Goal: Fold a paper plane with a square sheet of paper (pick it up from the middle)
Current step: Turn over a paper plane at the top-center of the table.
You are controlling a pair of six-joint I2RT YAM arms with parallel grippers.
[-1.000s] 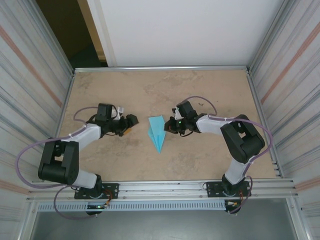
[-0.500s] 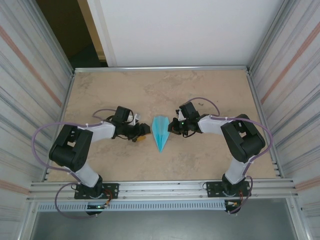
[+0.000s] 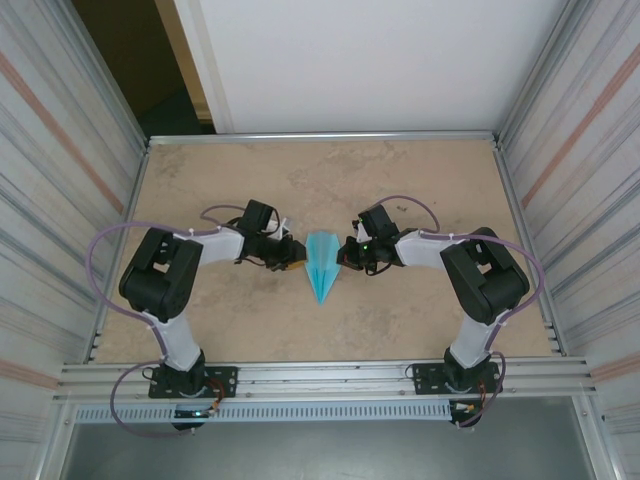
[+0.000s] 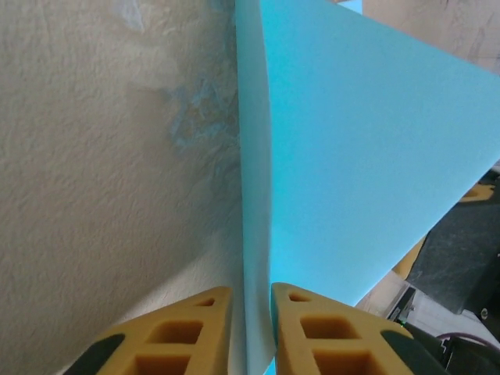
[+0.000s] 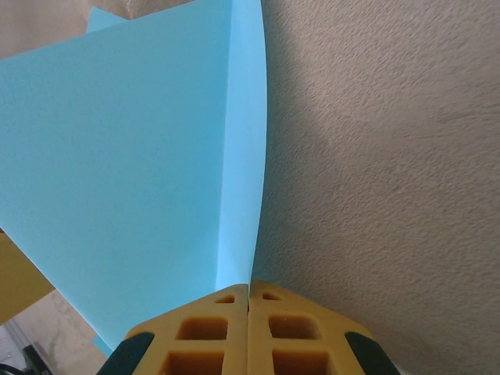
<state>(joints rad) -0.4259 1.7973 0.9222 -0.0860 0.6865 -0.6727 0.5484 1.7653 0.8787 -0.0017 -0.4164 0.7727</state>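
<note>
Blue paper plane (image 3: 321,262), right gripper (image 5: 249,284) pinching flap, left gripper (image 4: 251,289) straddling flap

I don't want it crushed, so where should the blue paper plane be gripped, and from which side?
Probably by a wing's raised outer edge on the wide far half of the paper plane, coming in low from the side. That edge stands thin above the table, and the right fingers pinch it there.
</note>
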